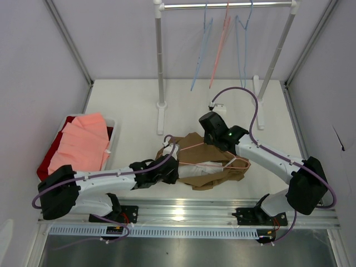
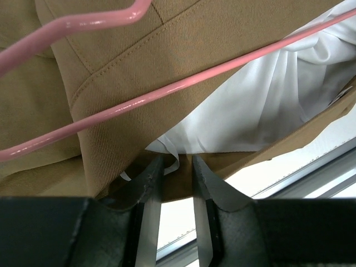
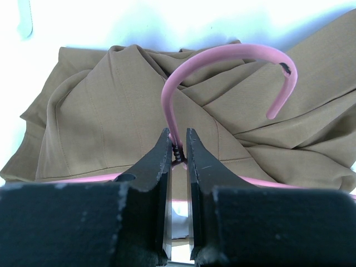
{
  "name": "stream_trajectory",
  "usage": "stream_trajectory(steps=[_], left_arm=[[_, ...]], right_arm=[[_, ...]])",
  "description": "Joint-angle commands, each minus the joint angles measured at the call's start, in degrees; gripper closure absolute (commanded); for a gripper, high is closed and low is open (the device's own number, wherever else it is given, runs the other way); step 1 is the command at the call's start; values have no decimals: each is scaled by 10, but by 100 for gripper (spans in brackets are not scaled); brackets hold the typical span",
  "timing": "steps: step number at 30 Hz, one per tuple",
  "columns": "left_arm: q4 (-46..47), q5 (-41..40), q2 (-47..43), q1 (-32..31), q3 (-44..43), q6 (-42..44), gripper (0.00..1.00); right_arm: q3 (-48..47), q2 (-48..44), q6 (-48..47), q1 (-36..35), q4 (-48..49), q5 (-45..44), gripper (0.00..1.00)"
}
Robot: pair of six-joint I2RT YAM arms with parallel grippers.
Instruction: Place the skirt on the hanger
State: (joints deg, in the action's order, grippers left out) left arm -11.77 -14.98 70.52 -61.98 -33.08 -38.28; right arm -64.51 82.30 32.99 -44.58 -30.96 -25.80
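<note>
Right gripper (image 3: pixel 178 146) masks hanger (image 3: pixel 222 51) neck over skirt (image 3: pixel 100 111)

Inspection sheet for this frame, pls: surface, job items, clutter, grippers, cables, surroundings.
Surface: white table; skirt and bin sit on it.
Job's things: skirt crumpled at front centre; hanger lying across it.
Clutter: bin at left, pink garment over red cloth.
Grippers: left gripper at skirt's hem, grip unclear; right gripper closed on hanger's neck.
Cables: purple cable loops above right arm; another follows left arm.
Surroundings: rack at back with three thin hangers; pale walls.
</note>
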Motion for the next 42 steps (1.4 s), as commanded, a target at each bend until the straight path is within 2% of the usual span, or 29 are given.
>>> stream_trajectory(steps=[1,7,13,18,20,32,42], left_arm=[[21,-21,11,-6,-26,12,68],[15,-50,25,-10,-39,11,70],[14,-57,47,-10,-54,16,79],[8,-54,51,-13,-58,20,96],[4,-54,46,-14,-57,21,100],[3,-36,-41,-14,-35,22,100],[-2,-57,-61,-10,-16,-6,100]], right_arm=[[-6,4,5,-3,22,-7,100],[-5,5,4,-4,23,-6,100],[-7,8,1,-4,24,-6,100],[-7,9,1,-4,23,-7,100],[-8,9,1,-3,23,-6,100],[-6,1,1,-4,17,-15,100],[4,-21,5,-3,6,-21,100]])
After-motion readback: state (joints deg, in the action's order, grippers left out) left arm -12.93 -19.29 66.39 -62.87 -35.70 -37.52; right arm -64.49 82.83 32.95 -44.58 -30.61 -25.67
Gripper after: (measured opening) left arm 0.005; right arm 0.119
